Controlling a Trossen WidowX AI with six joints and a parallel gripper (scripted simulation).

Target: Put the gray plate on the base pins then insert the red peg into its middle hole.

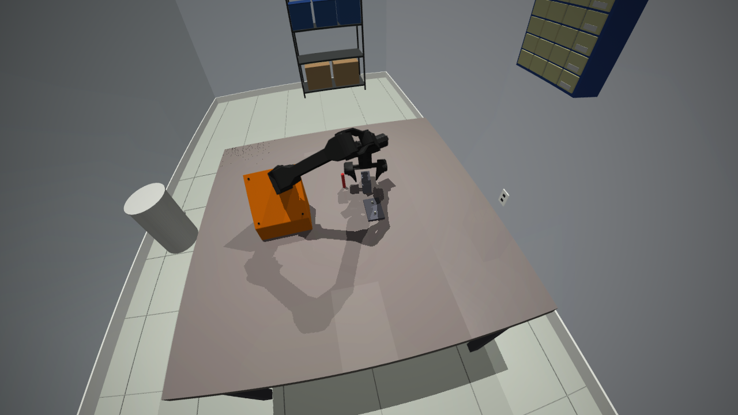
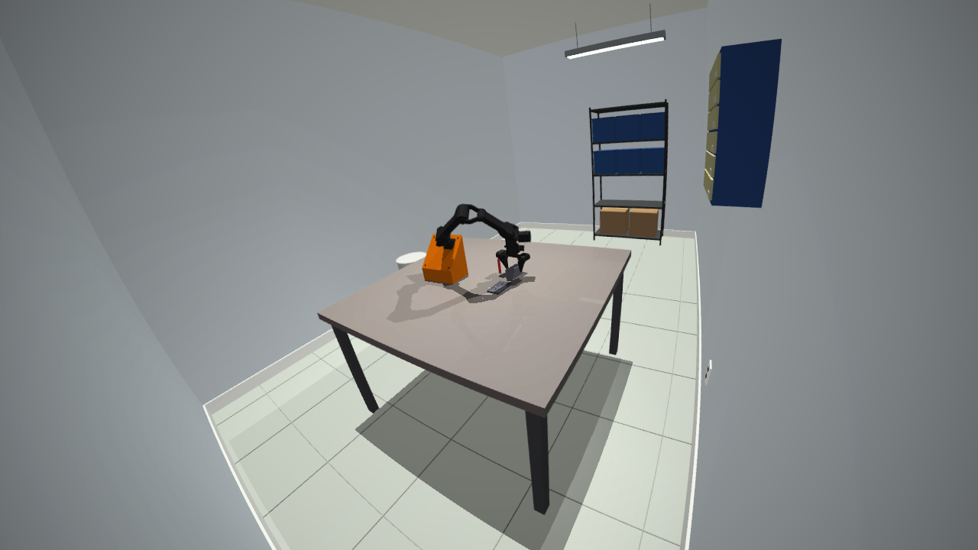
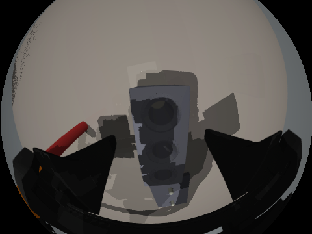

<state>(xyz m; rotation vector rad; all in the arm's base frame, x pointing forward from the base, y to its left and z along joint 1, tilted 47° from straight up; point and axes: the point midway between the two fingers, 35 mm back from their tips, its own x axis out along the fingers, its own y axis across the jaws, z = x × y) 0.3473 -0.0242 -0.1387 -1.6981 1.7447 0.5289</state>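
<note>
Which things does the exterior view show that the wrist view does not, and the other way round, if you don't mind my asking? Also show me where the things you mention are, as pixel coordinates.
Only exterior: the ceiling lamp [image 2: 615,46] and the shelf rack [image 2: 592,184].
Only wrist: the holes in the gray plate [image 2: 513,273] [image 3: 182,130], seen from above.
Both: that plate, the base [image 2: 498,288] [image 3: 164,196], the red peg [image 2: 499,265] [image 3: 69,137] and the open gripper [image 2: 513,269] [image 3: 161,137].

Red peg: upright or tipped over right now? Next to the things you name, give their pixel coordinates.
Upright. The exterior view shows the red peg [image 1: 343,180] [image 2: 499,265] [image 3: 67,138] standing on end on the table [image 1: 413,257] [image 2: 478,341] [image 3: 81,65].

Table [image 1: 422,278] [image 2: 478,341] [image 3: 208,42] bearing plate [image 1: 365,177] [image 2: 513,273] [image 3: 182,130], base [image 1: 369,211] [image 2: 498,288] [image 3: 162,195], peg [image 1: 343,180] [image 2: 499,265] [image 3: 69,136], orange block [image 1: 255,198] [image 2: 441,274].
</note>
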